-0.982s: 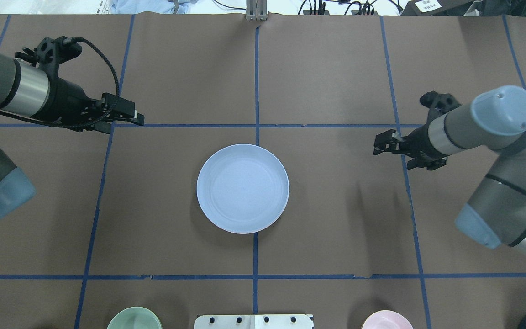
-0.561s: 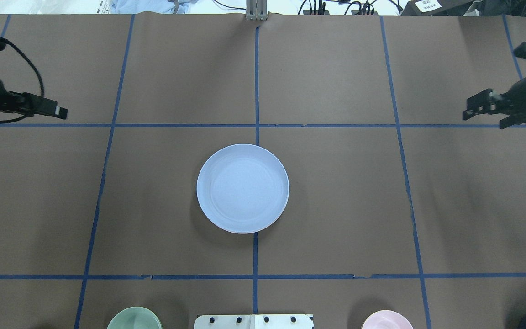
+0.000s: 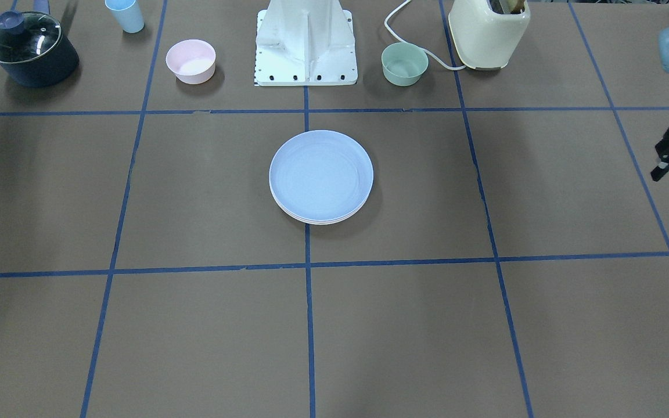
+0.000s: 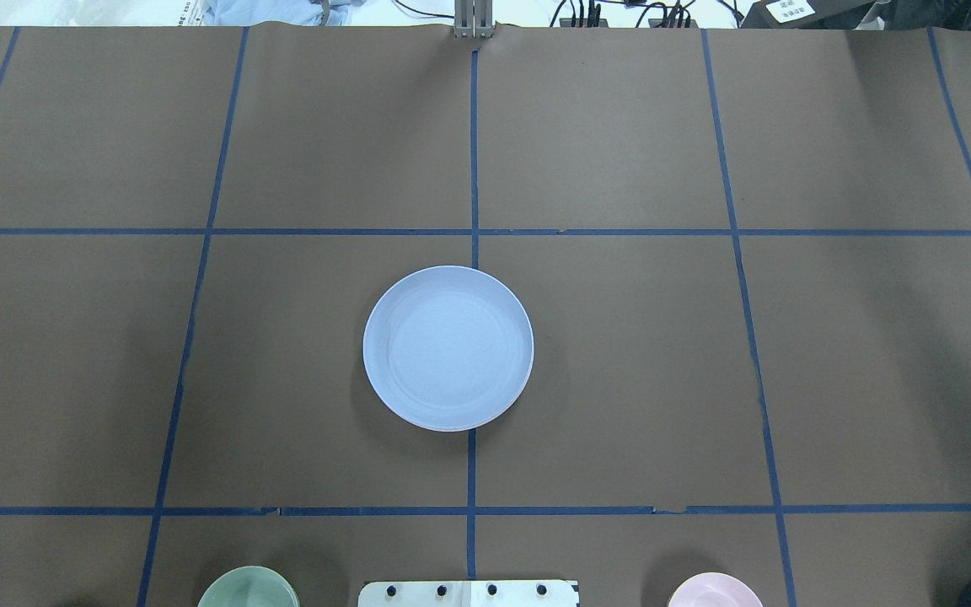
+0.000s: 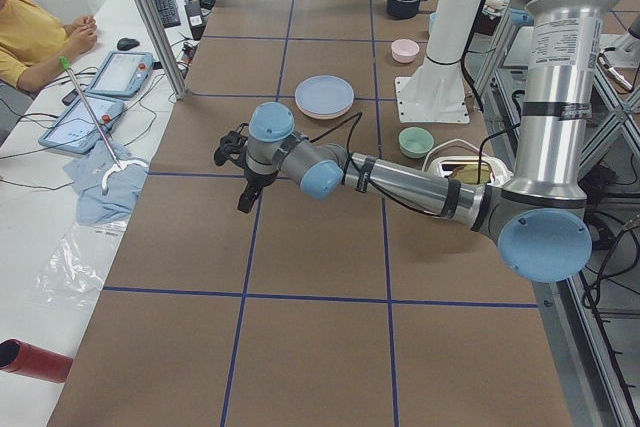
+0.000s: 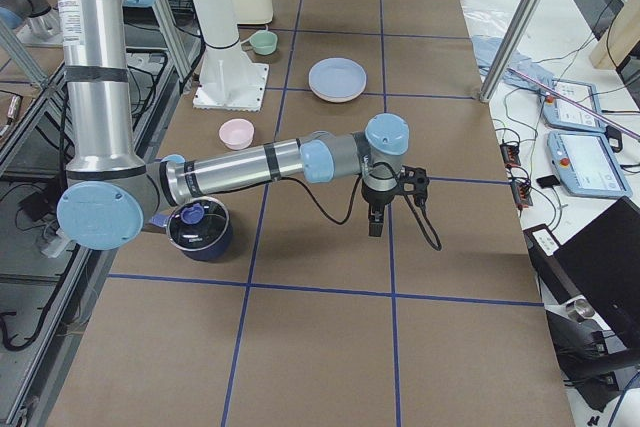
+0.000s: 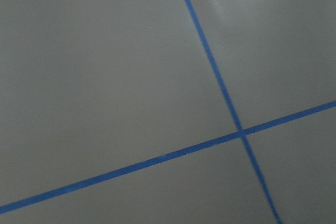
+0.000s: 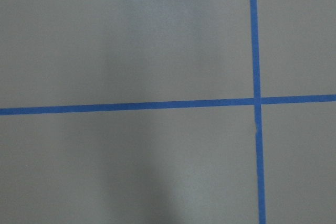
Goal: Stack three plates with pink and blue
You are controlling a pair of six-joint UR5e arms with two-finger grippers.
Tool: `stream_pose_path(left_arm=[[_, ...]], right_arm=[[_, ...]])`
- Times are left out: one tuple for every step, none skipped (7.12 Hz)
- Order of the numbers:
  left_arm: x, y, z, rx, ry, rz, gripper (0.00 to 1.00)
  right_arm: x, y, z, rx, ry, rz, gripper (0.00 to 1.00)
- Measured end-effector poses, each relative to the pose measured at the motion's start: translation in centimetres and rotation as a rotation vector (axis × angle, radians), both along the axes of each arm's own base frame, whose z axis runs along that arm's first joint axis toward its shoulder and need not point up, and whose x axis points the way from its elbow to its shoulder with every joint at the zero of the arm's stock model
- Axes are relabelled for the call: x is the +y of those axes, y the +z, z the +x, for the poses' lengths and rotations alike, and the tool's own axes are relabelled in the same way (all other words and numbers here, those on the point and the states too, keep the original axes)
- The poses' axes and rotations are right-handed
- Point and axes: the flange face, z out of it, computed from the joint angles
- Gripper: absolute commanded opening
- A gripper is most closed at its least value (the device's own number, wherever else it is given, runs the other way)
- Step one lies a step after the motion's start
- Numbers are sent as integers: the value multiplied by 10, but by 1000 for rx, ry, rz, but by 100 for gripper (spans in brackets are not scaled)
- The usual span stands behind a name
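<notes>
The light blue plate (image 3: pixel 321 174) lies on top of a stack in the middle of the table, also seen from overhead (image 4: pixel 448 347). Pale rims of plates under it (image 3: pixel 318 222) show at its near edge, and the stack's side looks pink in the exterior left view (image 5: pixel 323 97). My left gripper (image 3: pixel 659 169) hangs at the table's far left side, well away from the stack; it is open. My right gripper (image 6: pixel 376 223) points down over bare table on the other side; it is open. Both wrist views show only brown paper and blue tape.
Along the robot's side stand a dark lidded pot (image 3: pixel 31 49), a small blue cup (image 3: pixel 125 14), a pink bowl (image 3: pixel 191 60), the white robot base (image 3: pixel 306 43), a green bowl (image 3: pixel 405 63) and a cream toaster (image 3: pixel 488 29).
Both arms have drawn back outward and left the overhead view. The plate stack has not moved.
</notes>
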Motion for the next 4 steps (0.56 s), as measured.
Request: stream_pose_path(left_arm=[[-5, 22, -25, -31, 4, 10, 100], [-7, 34, -38, -45, 3, 10, 100], [-7, 40, -45, -48, 0, 5, 100], [-7, 44, -48, -46, 0, -2, 100]], right_arm=[[10, 11, 11, 0, -9, 1, 100], [18, 20, 18, -4, -15, -2, 100], [25, 27, 22, -14, -18, -10, 100], [28, 30, 23, -23, -20, -14, 100]])
